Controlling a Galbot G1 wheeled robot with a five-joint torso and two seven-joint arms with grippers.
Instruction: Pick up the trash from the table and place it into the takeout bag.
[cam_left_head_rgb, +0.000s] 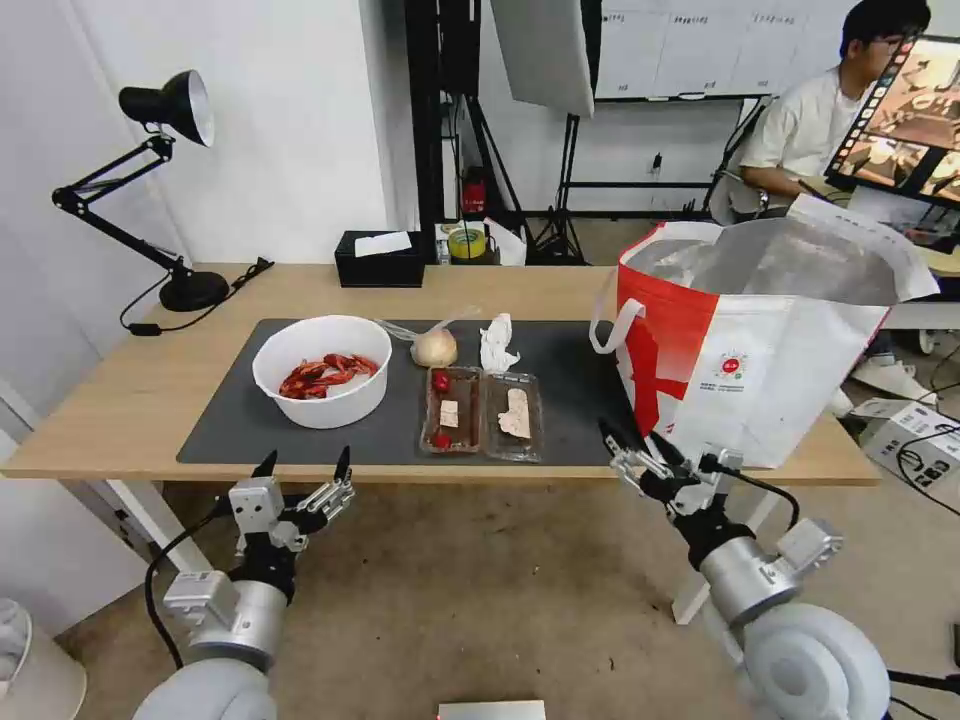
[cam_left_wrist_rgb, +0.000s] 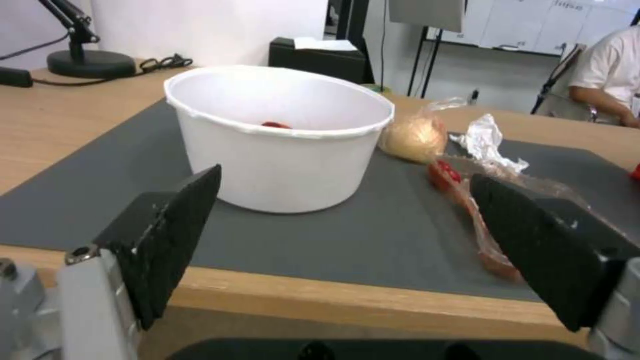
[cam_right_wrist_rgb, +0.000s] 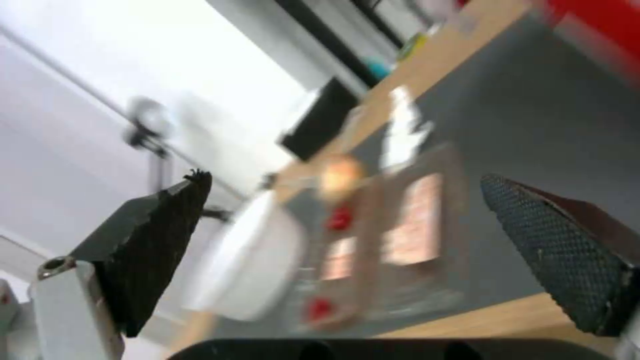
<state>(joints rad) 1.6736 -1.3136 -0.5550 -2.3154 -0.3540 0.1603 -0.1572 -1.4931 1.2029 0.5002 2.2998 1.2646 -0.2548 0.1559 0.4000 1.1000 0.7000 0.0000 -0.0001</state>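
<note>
**Both arms low, grippers open**

The left arm rises from the lower left of the head view, its silver wrist angled up and forward. The left gripper points ahead with its two black-tipped fingers spread wide and nothing between them.

The right arm comes in from the lower right, its wrist tilted up and toward the left. The right gripper is rolled to one side, so its fingers sit at a slant. They too are parted, and hold nothing. A black cable loops over the right wrist.

Both grippers are at about the same height, well apart from each other.
</note>
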